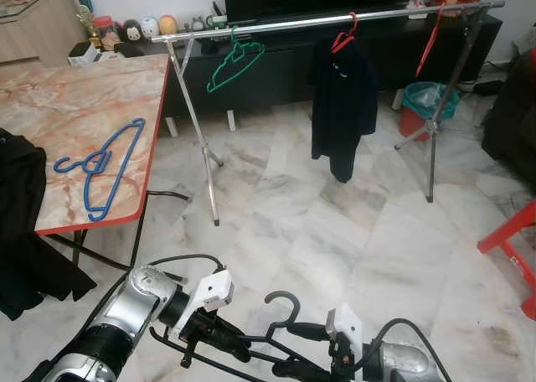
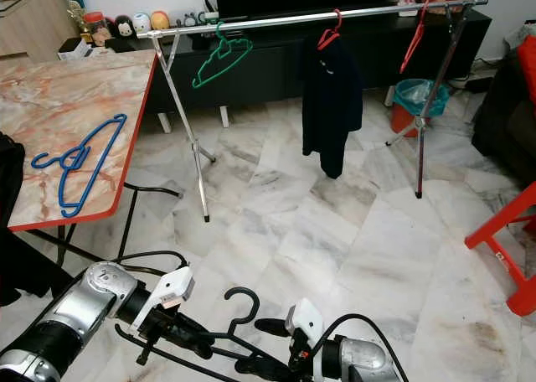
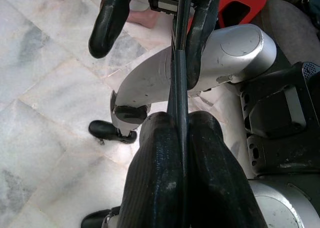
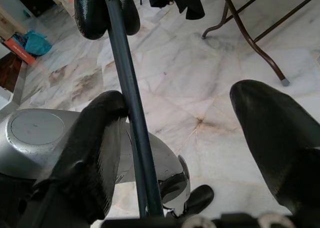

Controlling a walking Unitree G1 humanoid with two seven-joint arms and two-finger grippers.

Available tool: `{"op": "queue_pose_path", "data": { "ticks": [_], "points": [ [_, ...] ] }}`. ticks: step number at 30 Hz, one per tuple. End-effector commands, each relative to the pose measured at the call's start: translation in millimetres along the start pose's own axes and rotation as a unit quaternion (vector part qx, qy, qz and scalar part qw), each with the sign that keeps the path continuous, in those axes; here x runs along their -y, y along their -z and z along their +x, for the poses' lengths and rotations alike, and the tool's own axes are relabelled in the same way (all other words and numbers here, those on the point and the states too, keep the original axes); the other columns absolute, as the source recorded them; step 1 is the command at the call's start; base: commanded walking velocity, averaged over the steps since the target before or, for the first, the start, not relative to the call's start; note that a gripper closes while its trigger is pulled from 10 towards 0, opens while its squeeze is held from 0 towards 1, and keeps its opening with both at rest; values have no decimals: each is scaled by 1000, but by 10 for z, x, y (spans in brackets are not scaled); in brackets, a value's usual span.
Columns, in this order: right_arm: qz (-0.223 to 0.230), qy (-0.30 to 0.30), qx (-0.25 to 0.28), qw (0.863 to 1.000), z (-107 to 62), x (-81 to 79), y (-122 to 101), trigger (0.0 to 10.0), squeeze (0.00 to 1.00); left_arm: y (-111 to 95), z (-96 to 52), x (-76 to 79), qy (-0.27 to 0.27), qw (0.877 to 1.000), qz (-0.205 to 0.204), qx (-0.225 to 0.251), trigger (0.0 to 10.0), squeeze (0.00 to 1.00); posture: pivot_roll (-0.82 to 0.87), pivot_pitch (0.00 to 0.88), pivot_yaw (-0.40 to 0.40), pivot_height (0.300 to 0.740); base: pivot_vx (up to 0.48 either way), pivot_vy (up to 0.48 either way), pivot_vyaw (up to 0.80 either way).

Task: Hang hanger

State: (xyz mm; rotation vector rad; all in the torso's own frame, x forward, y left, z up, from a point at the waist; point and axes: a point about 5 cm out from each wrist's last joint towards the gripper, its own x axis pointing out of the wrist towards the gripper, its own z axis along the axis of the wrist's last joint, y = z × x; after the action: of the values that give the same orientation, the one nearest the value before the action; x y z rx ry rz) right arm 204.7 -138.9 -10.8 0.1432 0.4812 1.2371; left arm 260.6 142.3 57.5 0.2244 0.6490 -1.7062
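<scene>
Hanging not yet done: the black wire-frame hanger [image 1: 251,336] is high over the marble floor, well short of the silver clothes rail [image 1: 335,19]. My left gripper [image 3: 182,123] is clamped on its bar; my right gripper [image 4: 195,133] is spread wide, one finger touching it. Both forearms are angled inward.

Black hanger [image 1: 276,332] showing against white-grey marbled floor [image 1: 335,231]. Blue hanger [image 1: 105,168] lying on pink-veined marble table [image 1: 75,105], red edging. Green hanger [image 1: 234,64], red hanger [image 1: 343,34], black coat [image 1: 342,105], silver rail [image 1: 335,19].
</scene>
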Motion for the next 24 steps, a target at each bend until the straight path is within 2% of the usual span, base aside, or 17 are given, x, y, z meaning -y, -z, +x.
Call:
{"op": "queue_pose_path", "data": {
  "ticks": [1,24],
  "points": [
    [2,4,12,1000,11,22,-39,0,0,4,24,22,6,1000,1,-1,10000,0,-8,10,64,740,0,0,0],
    [5,-1,11,1000,-9,9,-6,0,0,18,36,19,5,1000,4,-8,10000,0,-8,10,64,740,0,0,0]
  ]
}}
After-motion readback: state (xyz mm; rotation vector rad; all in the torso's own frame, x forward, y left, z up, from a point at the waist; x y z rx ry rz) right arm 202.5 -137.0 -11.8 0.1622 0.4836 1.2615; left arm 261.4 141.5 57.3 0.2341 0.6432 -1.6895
